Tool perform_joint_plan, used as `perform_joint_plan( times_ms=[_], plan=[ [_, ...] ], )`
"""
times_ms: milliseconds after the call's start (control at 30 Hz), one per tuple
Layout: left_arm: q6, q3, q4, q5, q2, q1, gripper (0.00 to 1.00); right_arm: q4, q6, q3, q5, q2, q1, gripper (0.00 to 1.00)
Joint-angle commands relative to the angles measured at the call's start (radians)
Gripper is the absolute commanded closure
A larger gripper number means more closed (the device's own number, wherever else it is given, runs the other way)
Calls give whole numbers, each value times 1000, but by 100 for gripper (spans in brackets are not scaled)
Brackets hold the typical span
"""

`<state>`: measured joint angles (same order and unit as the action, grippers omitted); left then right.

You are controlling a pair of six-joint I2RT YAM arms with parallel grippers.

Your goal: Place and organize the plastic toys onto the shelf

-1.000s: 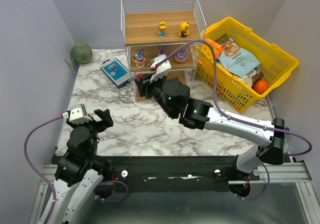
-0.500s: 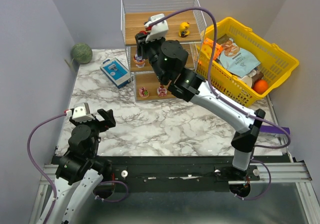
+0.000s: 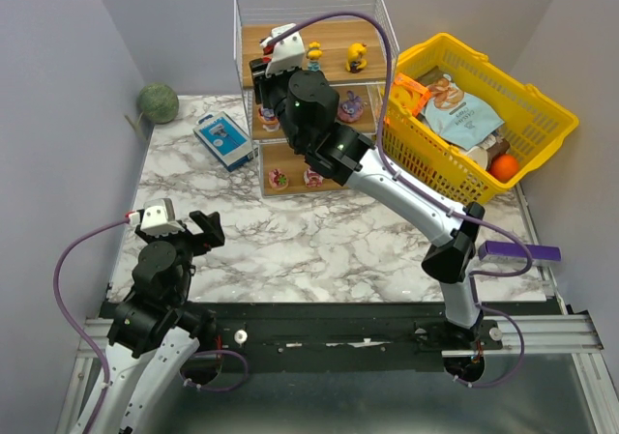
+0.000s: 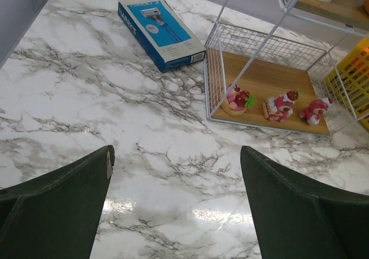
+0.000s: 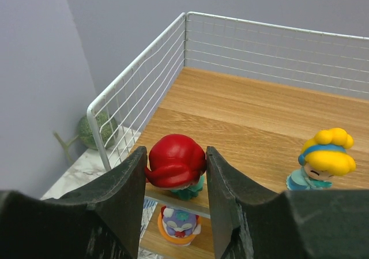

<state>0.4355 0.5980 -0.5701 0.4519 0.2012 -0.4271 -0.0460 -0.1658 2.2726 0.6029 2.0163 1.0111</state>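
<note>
Probably light, rigid and slick, the red-haired toy (image 5: 177, 165) is pinched at its round head by the right gripper (image 5: 176, 155); the left gripper (image 4: 176, 175) gapes wide, empty.

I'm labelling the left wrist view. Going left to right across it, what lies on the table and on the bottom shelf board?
Blue-white box, strawberry cake toy, second pink-red toy, third pink-red toy, yellow basket.

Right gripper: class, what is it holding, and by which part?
The red-haired toy, clamped by the sides of its head in the right gripper.
</note>
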Motion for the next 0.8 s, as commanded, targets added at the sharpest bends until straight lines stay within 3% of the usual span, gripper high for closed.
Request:
perform_joint_plan(
  times_ms=[0, 300, 767],
  plan=[
    [-6, 2, 18, -19, 1, 5, 1, 26, 54, 5, -25, 7, -12, 87],
    [-6, 2, 18, -19, 1, 5, 1, 26, 235, -30, -29, 10, -34, 79],
    [-4, 5, 15, -12, 7, 5, 1, -8, 255, 48, -32, 71, -51, 63]
  ],
)
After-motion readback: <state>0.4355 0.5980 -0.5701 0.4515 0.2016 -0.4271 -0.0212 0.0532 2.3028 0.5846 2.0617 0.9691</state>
